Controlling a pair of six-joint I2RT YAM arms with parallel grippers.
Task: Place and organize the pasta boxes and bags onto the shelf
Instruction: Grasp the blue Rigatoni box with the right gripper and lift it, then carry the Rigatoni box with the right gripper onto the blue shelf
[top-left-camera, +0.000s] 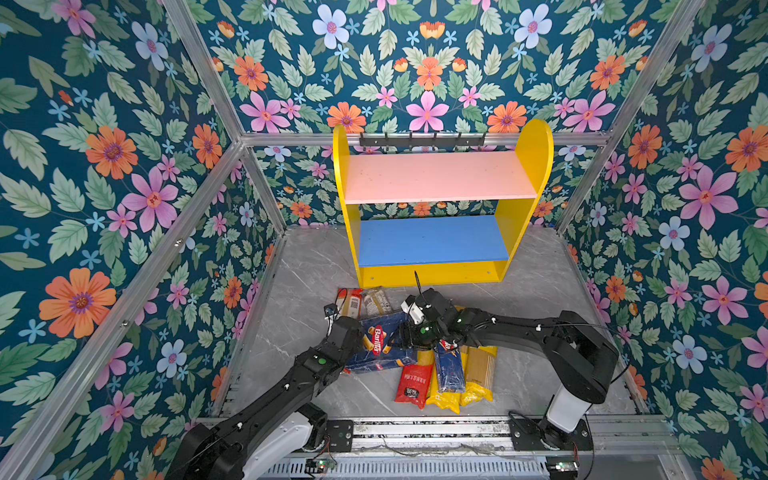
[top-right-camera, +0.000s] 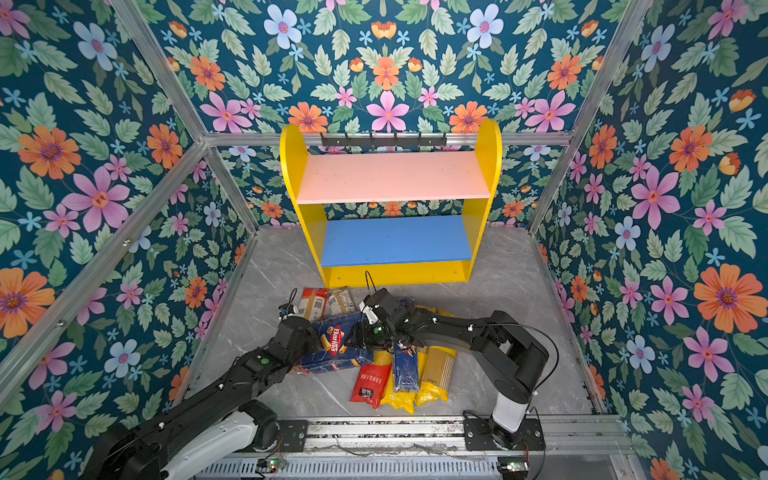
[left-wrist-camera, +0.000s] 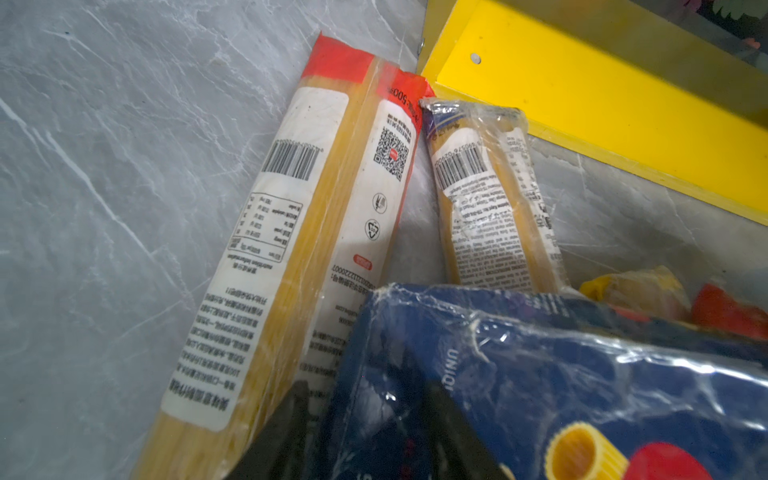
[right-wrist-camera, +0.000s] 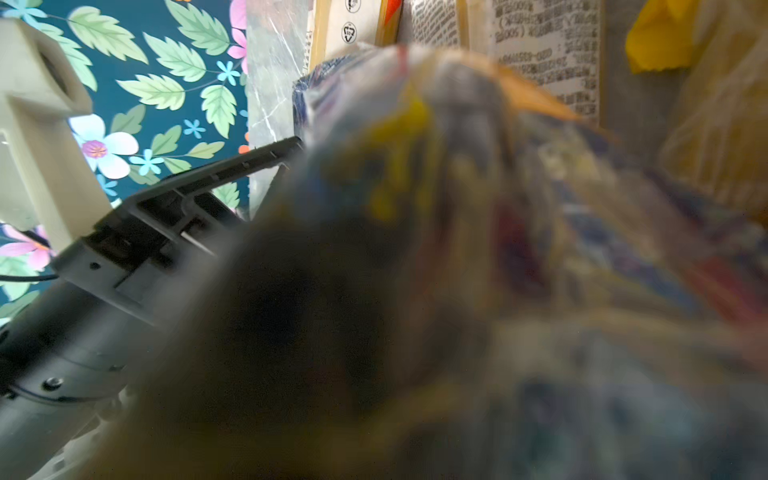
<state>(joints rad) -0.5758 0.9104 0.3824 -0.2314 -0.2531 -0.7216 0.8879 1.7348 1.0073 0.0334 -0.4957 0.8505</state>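
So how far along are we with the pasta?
Nothing is shelved: the pink board and blue board are bare. In hand: the left gripper and right gripper are at the wide Barilla box, at opposite ends; a firm grip isn't clear. Left: that box, the narrow box and the bags, all on the floor.
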